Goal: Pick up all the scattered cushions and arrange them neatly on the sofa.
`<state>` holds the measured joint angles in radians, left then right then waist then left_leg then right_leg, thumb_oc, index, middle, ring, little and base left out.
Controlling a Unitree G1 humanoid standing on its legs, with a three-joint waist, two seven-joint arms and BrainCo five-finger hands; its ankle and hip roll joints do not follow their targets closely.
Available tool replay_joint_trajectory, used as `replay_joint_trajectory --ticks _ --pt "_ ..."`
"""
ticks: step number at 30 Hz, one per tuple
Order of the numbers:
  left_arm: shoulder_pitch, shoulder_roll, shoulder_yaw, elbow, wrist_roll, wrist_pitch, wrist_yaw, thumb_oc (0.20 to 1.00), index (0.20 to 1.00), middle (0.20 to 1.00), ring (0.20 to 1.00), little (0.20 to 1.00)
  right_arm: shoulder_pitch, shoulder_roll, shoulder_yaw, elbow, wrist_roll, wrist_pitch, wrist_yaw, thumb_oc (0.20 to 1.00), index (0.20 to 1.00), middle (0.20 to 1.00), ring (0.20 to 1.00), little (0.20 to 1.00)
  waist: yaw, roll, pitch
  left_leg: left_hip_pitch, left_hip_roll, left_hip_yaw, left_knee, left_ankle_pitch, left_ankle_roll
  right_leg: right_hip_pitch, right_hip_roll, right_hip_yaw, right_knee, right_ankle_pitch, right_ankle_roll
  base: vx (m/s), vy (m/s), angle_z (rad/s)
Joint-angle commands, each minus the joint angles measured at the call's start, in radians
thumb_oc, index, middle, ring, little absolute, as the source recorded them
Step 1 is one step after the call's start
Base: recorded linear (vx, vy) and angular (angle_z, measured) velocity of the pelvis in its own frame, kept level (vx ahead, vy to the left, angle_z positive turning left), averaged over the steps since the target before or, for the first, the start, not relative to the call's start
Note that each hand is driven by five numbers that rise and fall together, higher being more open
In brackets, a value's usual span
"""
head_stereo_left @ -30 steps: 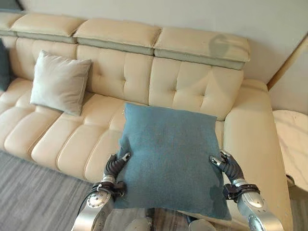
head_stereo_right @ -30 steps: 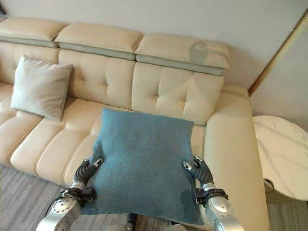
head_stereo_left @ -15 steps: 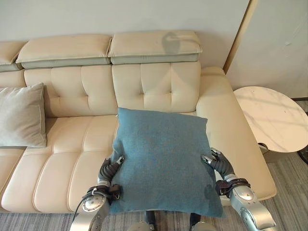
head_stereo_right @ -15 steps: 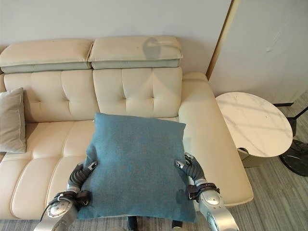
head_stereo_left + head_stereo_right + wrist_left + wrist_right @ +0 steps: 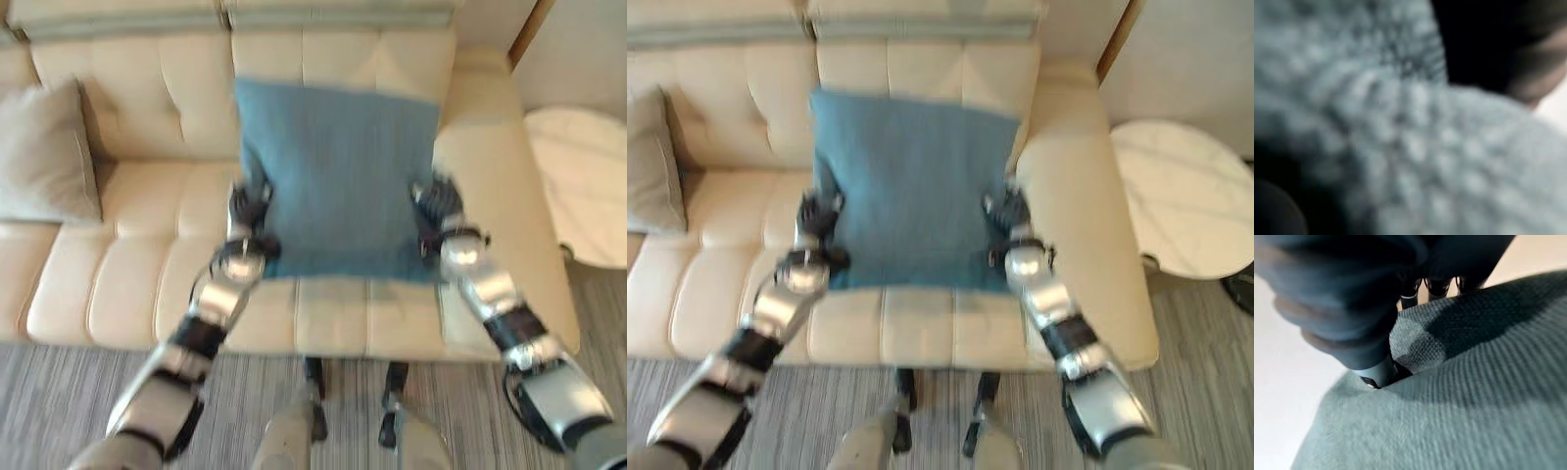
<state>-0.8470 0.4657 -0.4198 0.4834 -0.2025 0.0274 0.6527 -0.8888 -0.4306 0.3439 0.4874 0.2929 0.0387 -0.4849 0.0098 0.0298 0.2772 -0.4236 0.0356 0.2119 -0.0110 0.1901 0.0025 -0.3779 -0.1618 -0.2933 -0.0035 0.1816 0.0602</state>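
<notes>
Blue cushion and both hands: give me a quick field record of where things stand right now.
blue cushion: over the sofa seat, top edge at the backrest
left hand: pinching the cushion's left edge
right hand: pinching its right edge
grey cushion: against the backrest, further left
side table: right of the armrest

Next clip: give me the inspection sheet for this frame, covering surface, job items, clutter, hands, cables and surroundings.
Surface: cream sofa, tufted back, seat bare in front.
Job's things: blue cushion held up against the sofa back near the armrest end; grey cushion leaning on the back further along.
Clutter: nothing seen.
Hands: left hand and right hand each grip a side edge of the blue cushion.
Cables: nothing seen.
Surroundings: round white side table beside the armrest; grey striped rug in front.
</notes>
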Motion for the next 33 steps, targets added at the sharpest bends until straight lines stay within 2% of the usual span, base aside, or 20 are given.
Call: replay_joint_trajectory --ticks 1,4,5,6,9,10,11,12,13,14,16,22,24,26,28,29,30,31,32,33 --pt "-0.394 0.085 -0.104 0.068 0.191 -0.100 0.117 0.200 0.200 0.200 0.200 0.200 -0.329 -0.003 0.058 -0.027 -0.128 -0.165 -0.158 0.200 0.200 0.200 0.200 0.200 -0.014 -0.020 0.063 -0.104 -0.020 -0.090 0.144 -0.162 -0.030 -0.120 -0.026 0.074 0.154 -0.192 0.042 0.00 0.000 0.00" --pt "-0.597 0.158 -0.216 0.216 0.321 -0.033 0.186 0.200 0.200 0.200 0.200 0.200 -0.504 -0.091 0.122 0.084 -0.251 -0.155 -0.278 0.200 0.200 0.200 0.200 0.200 -0.019 -0.007 0.078 -0.215 -0.022 -0.099 0.174 -0.155 -0.034 -0.232 -0.034 0.087 0.190 -0.189 0.048 -0.01 0.009 0.04" --pt "-0.599 0.158 -0.216 0.217 0.320 -0.033 0.186 0.200 0.200 0.200 0.200 0.200 -0.505 -0.091 0.122 0.085 -0.250 -0.156 -0.278 0.200 0.200 0.200 0.200 0.200 -0.018 -0.007 0.076 -0.219 -0.022 -0.099 0.176 -0.154 -0.034 -0.236 -0.034 0.087 0.191 -0.189 0.048 -0.02 0.031 0.09" --pt "-0.713 0.186 -0.288 0.301 0.404 0.006 0.226 0.200 0.200 0.200 0.200 0.200 -0.631 -0.179 0.215 0.173 -0.374 -0.136 -0.359 0.200 0.200 0.200 0.200 0.200 -0.012 0.001 0.093 -0.287 -0.021 -0.106 0.201 -0.152 -0.032 -0.304 -0.042 0.096 0.225 -0.190 0.051 0.01 0.022 0.07" --pt "-0.856 0.256 -0.422 0.421 0.442 0.016 0.230 0.200 0.200 0.200 0.200 0.200 -0.842 -0.323 0.437 0.319 -0.464 -0.094 -0.375 0.200 0.200 0.200 0.200 0.200 -0.004 -0.003 0.105 -0.373 -0.025 -0.121 0.233 -0.151 -0.025 -0.398 -0.053 0.106 0.277 -0.194 0.055 0.03 0.015 0.11" --pt "-0.886 0.285 -0.457 0.450 0.448 0.027 0.230 0.200 0.200 0.200 0.200 0.200 -0.886 -0.365 0.491 0.338 -0.475 -0.089 -0.381 0.200 0.200 0.200 0.200 0.200 -0.004 -0.006 0.109 -0.393 -0.024 -0.122 0.241 -0.154 -0.023 -0.419 -0.054 0.112 0.288 -0.194 0.057 0.01 0.021 0.20" --pt "-0.891 0.285 -0.458 0.452 0.447 0.026 0.230 0.200 0.200 0.200 0.200 0.200 -0.893 -0.365 0.494 0.341 -0.474 -0.090 -0.381 0.200 0.200 0.200 0.200 0.200 -0.004 -0.005 0.107 -0.402 -0.025 -0.122 0.243 -0.152 -0.022 -0.428 -0.054 0.113 0.289 -0.192 0.056 0.06 0.028 0.14" --pt "-0.919 0.395 -0.519 0.587 0.424 0.070 0.229 1.000 1.000 1.000 1.000 1.000 -0.979 -0.490 0.595 0.443 -0.466 -0.050 -0.435 0.586 0.586 0.586 0.586 0.586 -0.002 -0.013 0.132 -0.461 -0.023 -0.125 0.281 -0.163 -0.016 -0.485 -0.057 0.120 0.323 -0.199 0.057 0.04 0.028 0.13" --pt "-0.922 0.395 -0.520 0.589 0.424 0.070 0.229 1.000 1.000 1.000 1.000 1.000 -0.981 -0.490 0.597 0.445 -0.466 -0.051 -0.435 0.768 0.768 0.768 0.768 0.768 -0.002 -0.013 0.130 -0.467 -0.023 -0.125 0.283 -0.160 -0.015 -0.491 -0.058 0.120 0.323 -0.197 0.056 0.05 0.014 0.08" --pt "-0.916 0.412 -0.514 0.598 0.408 0.074 0.229 1.000 1.000 1.000 1.000 1.000 -0.976 -0.517 0.601 0.473 -0.454 -0.044 -0.444 1.000 1.000 1.000 1.000 1.000 -0.003 -0.011 0.136 -0.478 -0.025 -0.128 0.292 -0.162 -0.015 -0.502 -0.060 0.122 0.333 -0.200 0.056 0.02 -0.011 0.08" --pt "-0.884 0.468 -0.479 0.638 0.378 0.087 0.235 1.000 1.000 1.000 1.000 1.000 -0.959 -0.569 0.574 0.488 -0.412 -0.034 -0.463 1.000 1.000 1.000 1.000 1.000 -0.005 -0.010 0.146 -0.479 -0.029 -0.129 0.293 -0.165 -0.016 -0.508 -0.058 0.123 0.335 -0.205 0.053 0.03 0.002 0.09" --pt "-0.772 0.530 -0.402 0.637 0.374 0.106 0.200 1.000 1.000 1.000 1.000 1.000 -0.841 -0.589 0.486 0.475 -0.381 -0.025 -0.470 1.000 1.000 1.000 1.000 1.000 -0.009 -0.012 0.149 -0.422 -0.032 -0.128 0.275 -0.167 -0.020 -0.451 -0.047 0.120 0.308 -0.207 0.053 0.01 0.002 0.03" --pt "-0.697 0.548 -0.337 0.610 0.364 0.095 0.172 1.000 1.000 1.000 1.000 1.000 -0.762 -0.593 0.421 0.431 -0.382 -0.024 -0.461 1.000 1.000 1.000 1.000 1.000 -0.011 -0.014 0.150 -0.372 -0.033 -0.124 0.256 -0.167 -0.021 -0.404 -0.043 0.116 0.291 -0.208 0.052 0.02 -0.006 -0.08" --pt "-0.528 0.558 -0.170 0.474 0.310 0.063 0.151 1.000 1.000 1.000 1.000 1.000 -0.598 -0.594 0.272 0.312 -0.370 -0.023 -0.430 1.000 1.000 1.000 1.000 1.000 -0.010 -0.014 0.152 -0.291 -0.035 -0.121 0.215 -0.164 -0.026 -0.329 -0.038 0.108 0.258 -0.205 0.054 0.02 -0.010 -0.09" --pt "-0.521 0.559 -0.166 0.469 0.311 0.064 0.151 1.000 1.000 1.000 1.000 1.000 -0.592 -0.594 0.268 0.308 -0.372 -0.021 -0.430 1.000 1.000 1.000 1.000 1.000 -0.011 -0.013 0.150 -0.290 -0.035 -0.121 0.213 -0.162 -0.026 -0.327 -0.038 0.107 0.255 -0.204 0.054 0.02 -0.007 -0.14" --pt "-0.253 0.490 0.109 0.298 0.143 -0.023 0.113 1.000 1.000 1.000 1.000 1.000 -0.333 -0.535 0.035 0.148 -0.306 -0.036 -0.334 1.000 1.000 1.000 1.000 1.000 -0.014 -0.015 0.153 -0.195 -0.035 -0.117 0.176 -0.167 -0.030 -0.234 -0.035 0.097 0.221 -0.206 0.054 0.05 -0.006 -0.16" --pt "-0.154 0.443 0.202 0.237 0.065 -0.061 0.093 1.000 1.000 1.000 1.000 1.000 -0.229 -0.488 -0.051 0.091 -0.264 -0.047 -0.287 1.000 1.000 1.000 1.000 1.000 -0.017 -0.017 0.150 -0.157 -0.035 -0.115 0.161 -0.168 -0.031 -0.196 -0.033 0.094 0.206 -0.204 0.054 0.06 -0.016 -0.14" --pt "-0.051 0.358 0.291 0.178 -0.055 -0.123 0.048 1.000 1.000 1.000 1.000 1.000 -0.116 -0.416 -0.135 0.038 -0.211 -0.068 -0.242 1.000 1.000 1.000 1.000 1.000 -0.019 -0.019 0.144 -0.120 -0.034 -0.113 0.144 -0.168 -0.032 -0.157 -0.032 0.088 0.190 -0.205 0.052 0.02 0.000 -0.13" --pt "-0.042 0.358 0.293 0.172 -0.054 -0.122 0.048 1.000 1.000 1.000 1.000 1.000 -0.106 -0.414 -0.139 0.030 -0.213 -0.066 -0.242 1.000 1.000 1.000 1.000 1.000 -0.020 -0.019 0.140 -0.121 -0.035 -0.113 0.142 -0.163 -0.031 -0.157 -0.032 0.086 0.186 -0.200 0.052 0.05 -0.017 -0.17" --pt "0.104 0.297 0.374 0.067 -0.152 -0.176 -0.027 1.000 1.000 1.000 1.000 1.000 0.035 -0.342 -0.232 -0.020 -0.182 -0.083 -0.182 1.000 1.000 1.000 1.000 1.000 -0.020 -0.018 0.132 -0.061 -0.035 -0.110 0.122 -0.171 -0.031 -0.095 -0.029 0.078 0.168 -0.205 0.050 0.06 -0.010 -0.15"
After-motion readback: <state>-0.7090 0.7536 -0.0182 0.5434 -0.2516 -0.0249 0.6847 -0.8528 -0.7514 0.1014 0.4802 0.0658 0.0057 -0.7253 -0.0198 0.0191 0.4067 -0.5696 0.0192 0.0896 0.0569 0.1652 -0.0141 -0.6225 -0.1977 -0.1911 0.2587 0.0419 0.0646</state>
